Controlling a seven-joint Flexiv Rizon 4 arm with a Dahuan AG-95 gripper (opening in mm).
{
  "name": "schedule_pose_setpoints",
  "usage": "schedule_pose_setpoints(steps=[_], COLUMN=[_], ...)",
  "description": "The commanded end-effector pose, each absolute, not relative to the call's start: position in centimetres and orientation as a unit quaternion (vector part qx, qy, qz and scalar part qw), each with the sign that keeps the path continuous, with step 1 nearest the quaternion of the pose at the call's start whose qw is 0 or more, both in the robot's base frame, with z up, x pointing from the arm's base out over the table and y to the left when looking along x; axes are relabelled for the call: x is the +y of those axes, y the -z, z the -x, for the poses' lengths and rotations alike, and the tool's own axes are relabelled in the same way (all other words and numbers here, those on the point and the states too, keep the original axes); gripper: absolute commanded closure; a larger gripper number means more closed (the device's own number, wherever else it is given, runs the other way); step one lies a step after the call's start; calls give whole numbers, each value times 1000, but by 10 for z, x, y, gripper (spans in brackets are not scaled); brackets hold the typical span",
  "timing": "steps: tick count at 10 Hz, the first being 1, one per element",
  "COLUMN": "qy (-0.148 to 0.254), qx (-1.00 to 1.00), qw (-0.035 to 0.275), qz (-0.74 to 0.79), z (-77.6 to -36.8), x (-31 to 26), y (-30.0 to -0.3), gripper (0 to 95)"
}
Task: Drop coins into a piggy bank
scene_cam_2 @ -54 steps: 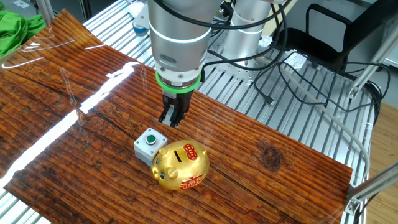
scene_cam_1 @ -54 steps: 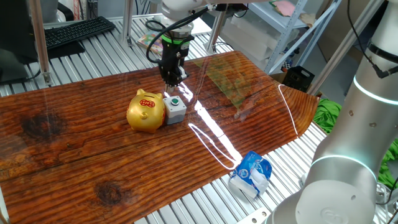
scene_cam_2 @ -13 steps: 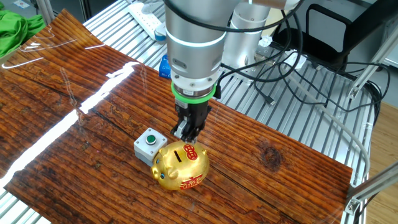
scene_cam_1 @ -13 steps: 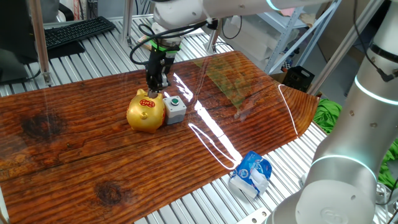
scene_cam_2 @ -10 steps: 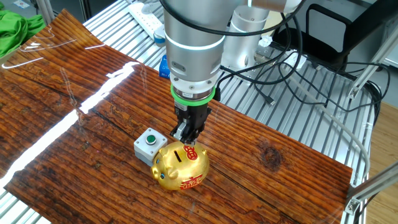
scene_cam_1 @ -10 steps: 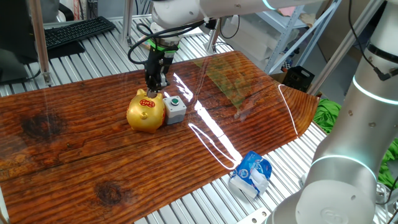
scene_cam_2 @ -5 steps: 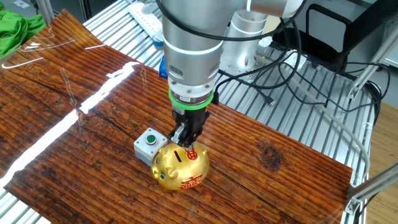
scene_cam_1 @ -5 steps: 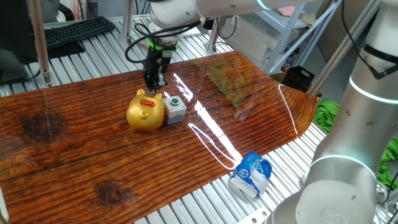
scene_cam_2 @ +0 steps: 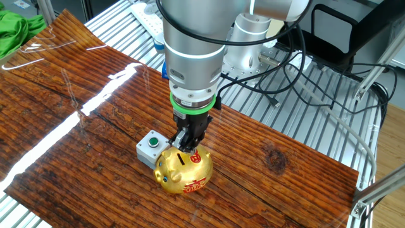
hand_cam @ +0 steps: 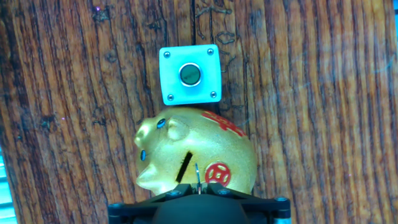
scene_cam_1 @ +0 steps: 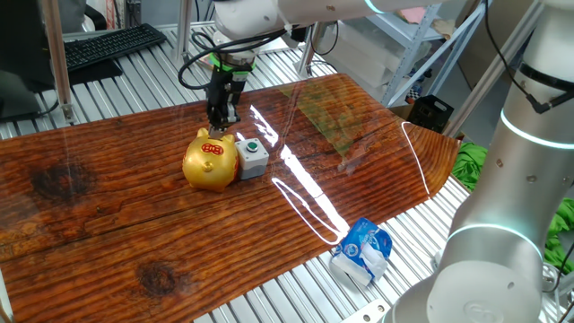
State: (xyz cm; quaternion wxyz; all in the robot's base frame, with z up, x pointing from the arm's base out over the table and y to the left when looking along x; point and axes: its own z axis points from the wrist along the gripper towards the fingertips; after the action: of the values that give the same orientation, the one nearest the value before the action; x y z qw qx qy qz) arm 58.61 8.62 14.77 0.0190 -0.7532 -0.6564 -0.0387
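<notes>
- The black two-finger tool [scene_cam_2: 188, 144] points straight down, its jaws pressed together on a thin coin edge.
- Directly beneath it sits the shiny gold pig-shaped piggy bank [hand_cam: 194, 158], slot just beside the tip.
- Beyond the pig, touching it, stands a small grey box with a green button [hand_cam: 189, 75] on the brown wooden worktop [scene_cam_1: 108, 224].

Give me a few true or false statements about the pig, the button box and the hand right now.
1. The hand hangs right above the pig. True.
2. The box sits on the far side of the table from the pig. False: it is right beside the pig.
3. The pig lies tipped on its side. False: it stands upright, slot up.
4. The fingers are shut. True.
5. The box's button is red. False: it is green.
</notes>
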Motion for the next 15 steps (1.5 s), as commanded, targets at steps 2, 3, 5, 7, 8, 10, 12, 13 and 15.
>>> schedule_pose_setpoints(steps=[2,3,5,7,8,10,12,13,15], qy=[43,45,48,55,55,57,44,39,37], qx=[-645,-639,-632,-620,-618,-607,-617,-617,-622], qw=[15,13,8,7,6,5,17,22,34], qz=[763,768,774,783,785,792,785,786,782], z=[-587,-588,-590,-590,-590,-591,-591,-590,-587], x=[85,85,84,84,84,84,85,86,87], y=[-147,-146,-145,-145,-145,-146,-149,-152,-165], gripper=[950,950,950,950,950,950,950,950,950])
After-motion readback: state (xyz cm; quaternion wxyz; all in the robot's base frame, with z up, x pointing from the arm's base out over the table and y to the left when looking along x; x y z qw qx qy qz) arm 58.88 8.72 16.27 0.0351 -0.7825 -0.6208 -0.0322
